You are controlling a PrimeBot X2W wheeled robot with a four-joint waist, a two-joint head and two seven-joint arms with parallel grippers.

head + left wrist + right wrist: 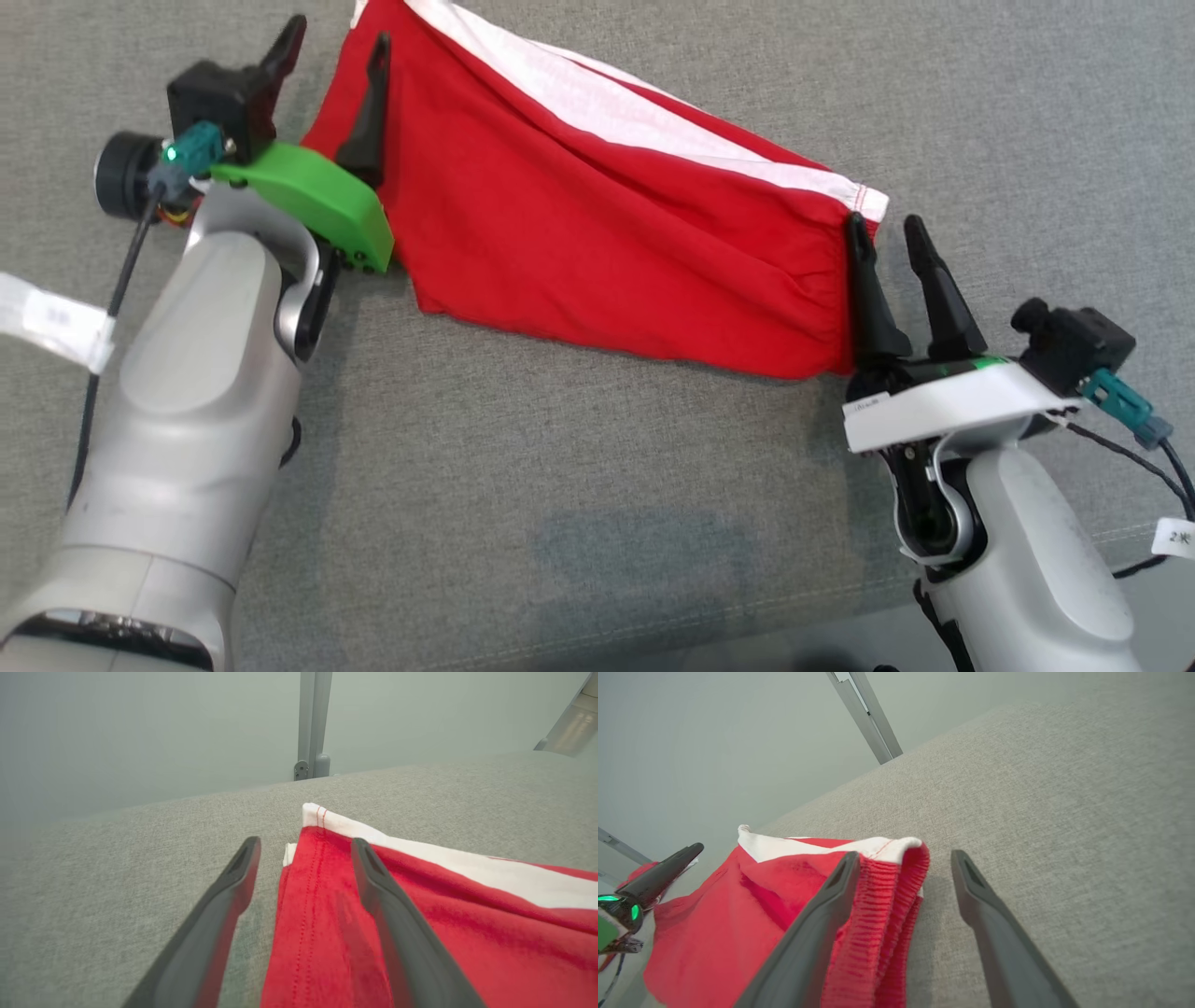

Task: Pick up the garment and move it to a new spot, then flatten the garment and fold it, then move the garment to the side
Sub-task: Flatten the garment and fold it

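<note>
left end effector (339, 30): wide open, one finger over the hem end, gripping nothing
garment: red cotton shorts with a white side stripe (597, 215), flat on the grey woven fabric surface (560, 513), between both arms
right end effector (882, 224): open too, astride the waistband corner
step: flatten/fold stage, probably
next: guessing regrip an edge, pinch both layers

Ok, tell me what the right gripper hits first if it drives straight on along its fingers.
The right gripper would probably first meet the ribbed waistband of the red garment, which lies between its open fingers. Past that corner is grey cushion; depth is hard to judge.
</note>
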